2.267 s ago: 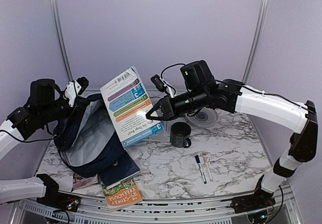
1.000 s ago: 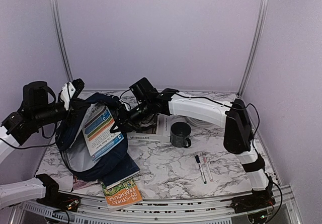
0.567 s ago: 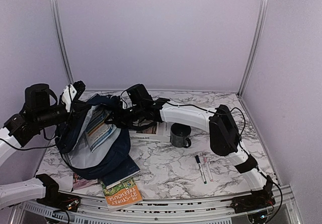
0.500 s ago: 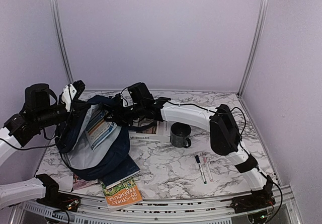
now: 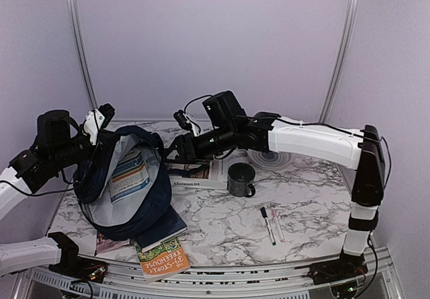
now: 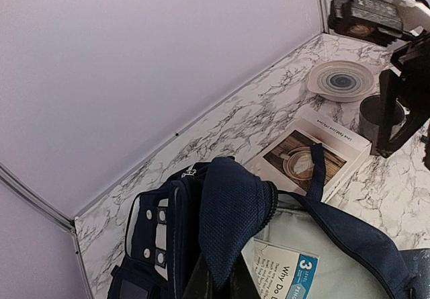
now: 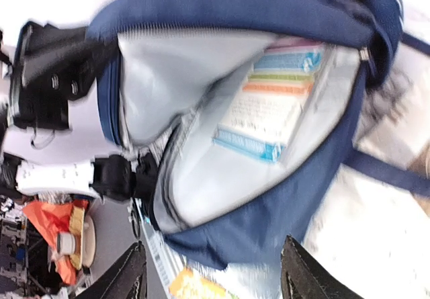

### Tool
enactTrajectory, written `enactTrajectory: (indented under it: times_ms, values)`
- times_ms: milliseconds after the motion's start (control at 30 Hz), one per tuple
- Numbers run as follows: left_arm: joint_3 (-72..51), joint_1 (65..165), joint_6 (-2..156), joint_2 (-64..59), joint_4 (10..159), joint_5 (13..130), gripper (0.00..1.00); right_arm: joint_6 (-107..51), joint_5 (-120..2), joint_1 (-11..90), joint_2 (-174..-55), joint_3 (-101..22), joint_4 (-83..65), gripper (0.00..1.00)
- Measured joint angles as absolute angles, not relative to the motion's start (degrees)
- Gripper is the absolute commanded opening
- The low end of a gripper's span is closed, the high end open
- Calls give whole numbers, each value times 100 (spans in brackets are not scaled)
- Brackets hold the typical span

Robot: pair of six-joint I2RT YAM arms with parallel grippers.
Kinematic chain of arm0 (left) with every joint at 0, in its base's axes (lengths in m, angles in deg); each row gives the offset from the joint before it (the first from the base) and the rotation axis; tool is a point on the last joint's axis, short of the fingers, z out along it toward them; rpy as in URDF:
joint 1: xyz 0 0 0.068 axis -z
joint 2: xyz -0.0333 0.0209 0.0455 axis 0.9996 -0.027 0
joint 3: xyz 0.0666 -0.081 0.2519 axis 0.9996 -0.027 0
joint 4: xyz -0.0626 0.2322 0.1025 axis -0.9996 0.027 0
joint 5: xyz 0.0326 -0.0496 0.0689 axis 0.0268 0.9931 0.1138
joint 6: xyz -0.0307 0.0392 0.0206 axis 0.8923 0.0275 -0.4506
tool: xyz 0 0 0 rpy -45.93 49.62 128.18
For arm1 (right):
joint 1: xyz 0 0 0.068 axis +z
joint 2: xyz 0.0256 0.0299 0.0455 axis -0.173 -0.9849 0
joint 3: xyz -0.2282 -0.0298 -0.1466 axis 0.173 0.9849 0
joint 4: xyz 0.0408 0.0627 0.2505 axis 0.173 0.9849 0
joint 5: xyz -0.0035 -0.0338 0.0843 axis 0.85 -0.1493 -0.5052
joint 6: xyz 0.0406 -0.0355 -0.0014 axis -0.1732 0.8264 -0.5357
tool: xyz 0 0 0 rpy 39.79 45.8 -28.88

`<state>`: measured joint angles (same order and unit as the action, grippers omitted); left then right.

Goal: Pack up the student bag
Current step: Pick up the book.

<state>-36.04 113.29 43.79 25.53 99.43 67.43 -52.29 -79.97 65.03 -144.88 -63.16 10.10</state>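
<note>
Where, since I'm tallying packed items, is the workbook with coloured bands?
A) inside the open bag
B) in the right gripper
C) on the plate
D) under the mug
A: the workbook lies against the grey lining inside the open student bag, while the right gripper is open and holds nothing.

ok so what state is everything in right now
student bag: unzipped, mouth held open
workbook: inside the student bag
left pincer: shut on the student bag's rim
right pincer: open, empty
mug: upright
afternoon tea book: closed, flat
markers: lying flat
</note>
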Motion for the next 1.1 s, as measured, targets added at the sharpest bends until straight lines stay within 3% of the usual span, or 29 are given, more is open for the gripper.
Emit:
enactTrajectory:
  times_ms: [167, 267, 400, 967, 1033, 1100]
  values:
    - [-3604, 11327, 4390, 2555, 9941, 6743, 0, -5343, -7931, 6645, -14160, -5188, 1112, 75]
    - [-3604, 11327, 4394, 2555, 9941, 6745, 0, -5638, -8042, 6709, -14372, -4618, 1036, 76]
    - [-3604, 11323, 4405, 2555, 9941, 6748, 0, -6199, -8368, 6750, -14711, -4021, 503, 68]
    - [-3604, 11321, 4403, 2533, 9943, 6850, 0, -7183, -9452, 6831, -15577, -4017, -951, 54]
    - [-3604, 11318, 4403, 2523, 9943, 6857, 0, -7351, -9599, 6831, -15616, -3992, -1170, 49]
    - [-3604, 11318, 4403, 2523, 9943, 6870, 0, -7522, -9719, 6831, -15636, -3927, -1416, 37]
